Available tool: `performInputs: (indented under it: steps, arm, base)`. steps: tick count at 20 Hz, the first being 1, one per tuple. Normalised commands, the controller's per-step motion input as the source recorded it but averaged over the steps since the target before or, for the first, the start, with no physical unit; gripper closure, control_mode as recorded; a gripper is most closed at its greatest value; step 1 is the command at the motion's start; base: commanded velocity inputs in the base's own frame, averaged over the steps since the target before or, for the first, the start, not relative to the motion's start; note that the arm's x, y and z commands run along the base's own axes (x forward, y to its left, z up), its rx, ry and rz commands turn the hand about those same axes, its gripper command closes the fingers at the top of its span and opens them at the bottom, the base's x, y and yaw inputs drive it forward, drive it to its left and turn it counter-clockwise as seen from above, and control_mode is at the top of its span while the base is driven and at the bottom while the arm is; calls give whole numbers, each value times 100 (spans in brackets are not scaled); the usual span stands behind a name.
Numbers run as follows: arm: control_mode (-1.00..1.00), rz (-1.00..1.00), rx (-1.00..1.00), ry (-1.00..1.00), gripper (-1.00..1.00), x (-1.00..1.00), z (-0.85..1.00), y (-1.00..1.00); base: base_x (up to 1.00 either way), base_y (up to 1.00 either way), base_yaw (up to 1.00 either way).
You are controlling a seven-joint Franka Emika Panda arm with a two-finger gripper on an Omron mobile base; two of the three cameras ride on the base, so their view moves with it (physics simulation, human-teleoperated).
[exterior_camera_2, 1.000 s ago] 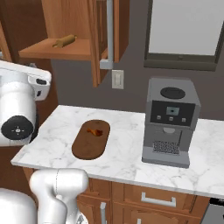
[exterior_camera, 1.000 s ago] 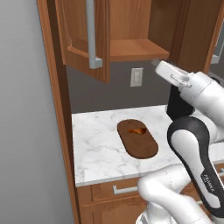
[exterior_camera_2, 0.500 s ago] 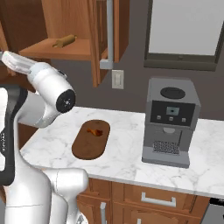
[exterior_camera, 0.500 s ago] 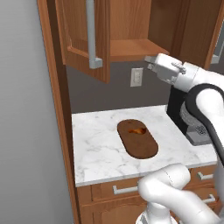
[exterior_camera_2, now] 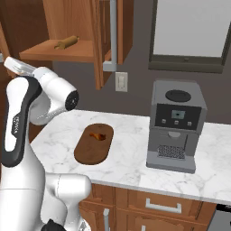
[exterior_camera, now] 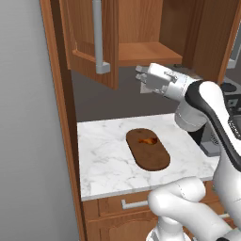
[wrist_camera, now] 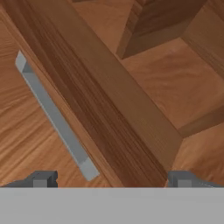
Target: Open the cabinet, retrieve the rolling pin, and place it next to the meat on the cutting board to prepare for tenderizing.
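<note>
gripper (exterior_camera: 140, 75) hovered with jaws spread wide and empty, just below the open cabinet (exterior_camera: 141, 28) shelf. rolling pin (exterior_camera_2: 66, 42) lay on that shelf in the right base view. meat (exterior_camera: 147, 140) sat on the cutting board (exterior_camera: 147, 148) on a white marble counter (exterior_camera: 101, 160); a coffee machine (exterior_camera_2: 175, 125) stood apart. hand view faced a door handle (wrist_camera: 54, 116).

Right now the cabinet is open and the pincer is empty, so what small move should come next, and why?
Probably move the open pincer left against the cabinet's left door and push that door wider open. The pin lies on the shelf, above the pincer, which hovers just under the shelf edge. The cutting board holds just the meat.
</note>
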Motion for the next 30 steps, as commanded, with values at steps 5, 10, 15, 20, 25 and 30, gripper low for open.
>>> performInputs:
  steps: [5, 10, 15, 20, 25, 30]
  arm:
    - [-100, 4, 4, 0, -100, 33, -5, 38]
    - [-100, 5, 1, 0, -100, 13, 0, 46]
    - [-100, 11, 0, 0, -100, 0, 0, 60]
    - [-100, 13, 0, 0, -100, 0, 0, 64]
    - [-100, 14, 0, 0, -100, 0, 0, 66]
    - [-100, 15, 0, 0, -100, 7, 0, 70]
  base:
    - [0, 0, 0]
    - [0, 0, 0]
    - [0, 0, 0]
    - [0, 0, 0]
    - [0, 0, 0]
    - [0, 0, 0]
